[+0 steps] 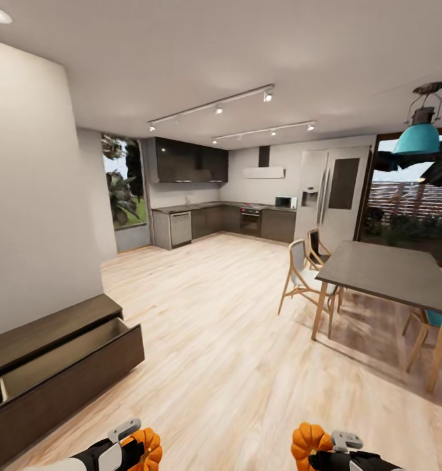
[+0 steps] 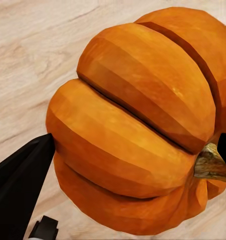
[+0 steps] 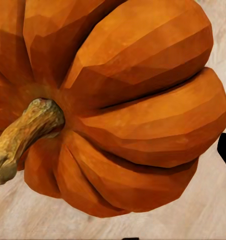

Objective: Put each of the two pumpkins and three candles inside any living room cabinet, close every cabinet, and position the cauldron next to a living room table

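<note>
One pumpkin [image 1: 144, 447] is clamped in the left gripper [image 1: 131, 451], and the other pumpkin [image 1: 308, 441] is clamped in the right gripper [image 1: 325, 456]; both are carried low above the pale wooden floor [image 1: 234, 340]. In the left wrist view, a dark fingertip [image 2: 22, 175] is pressed against one side of the ribbed orange body [image 2: 138, 120], and the opposite finger is seen at the far side beside the stem, so the jaws are closed around the fruit. In the right wrist view, the second pumpkin [image 3: 123, 110] is seen very close, its curved stem turned sideways, with a dark finger [image 3: 225, 150] at its flank.

The cabinet [image 1: 57, 366] stands to the left of the left-hand pumpkin, against the white wall, and its drawer [image 1: 64, 356] is pulled open, the light inside being exposed. Both pumpkins are held well apart from that drawer, out over the floor in front of it. A dining table [image 1: 391, 275] with chairs is seen to the right of the cabinet, across the floor.
</note>
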### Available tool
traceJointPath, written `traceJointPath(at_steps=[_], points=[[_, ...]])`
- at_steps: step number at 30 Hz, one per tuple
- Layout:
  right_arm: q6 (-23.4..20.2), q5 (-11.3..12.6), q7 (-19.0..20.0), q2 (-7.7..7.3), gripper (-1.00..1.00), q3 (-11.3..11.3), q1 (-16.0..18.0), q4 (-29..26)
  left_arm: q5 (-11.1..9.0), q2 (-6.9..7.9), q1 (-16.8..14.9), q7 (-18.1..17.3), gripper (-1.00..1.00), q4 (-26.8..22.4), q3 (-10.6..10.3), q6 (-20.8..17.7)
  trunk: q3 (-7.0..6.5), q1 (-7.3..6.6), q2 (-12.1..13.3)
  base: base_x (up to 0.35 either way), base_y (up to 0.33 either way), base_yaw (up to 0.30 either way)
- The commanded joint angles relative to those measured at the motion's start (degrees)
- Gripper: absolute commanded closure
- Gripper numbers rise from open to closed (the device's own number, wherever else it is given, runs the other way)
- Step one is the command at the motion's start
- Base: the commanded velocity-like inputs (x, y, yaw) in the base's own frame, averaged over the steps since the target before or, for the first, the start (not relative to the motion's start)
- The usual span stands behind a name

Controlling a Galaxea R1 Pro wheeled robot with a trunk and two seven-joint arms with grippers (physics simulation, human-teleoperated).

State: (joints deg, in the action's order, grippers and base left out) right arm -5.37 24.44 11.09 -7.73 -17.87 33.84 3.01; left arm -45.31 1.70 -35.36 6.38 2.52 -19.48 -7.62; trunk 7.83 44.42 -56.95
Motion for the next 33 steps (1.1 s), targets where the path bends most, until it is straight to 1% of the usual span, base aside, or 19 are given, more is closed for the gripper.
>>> traceJointPath(at_steps=[1,4,17,33], points=[[-0.1,0.7,0.3,0.00,1.00,-0.3,0.1,0.1,-0.4,-0.02,-0.1,0.2,1.00,0.0,-0.5,-0.2,0.08,0.03,-0.1,0.294,-0.219,0.024],[-0.1,0.7,0.3,0.00,1.00,-0.3,0.1,0.1,-0.4,-0.03,-0.1,0.2,1.00,0.0,-0.5,-0.2,0.08,0.03,-0.1,0.294,-0.219,0.086],[-0.1,0.7,0.3,0.00,1.00,-0.3,0.1,0.1,-0.4,-0.03,-0.1,0.2,1.00,0.0,-0.5,-0.2,0.08,0.03,-0.1,0.294,-0.208,0.282],[-0.1,0.7,0.3,0.00,1.00,-0.3,0.1,0.1,-0.4,-0.03,-0.1,0.2,1.00,0.0,-0.5,-0.2,0.08,0.03,-0.1,0.303,-0.115,0.291]])
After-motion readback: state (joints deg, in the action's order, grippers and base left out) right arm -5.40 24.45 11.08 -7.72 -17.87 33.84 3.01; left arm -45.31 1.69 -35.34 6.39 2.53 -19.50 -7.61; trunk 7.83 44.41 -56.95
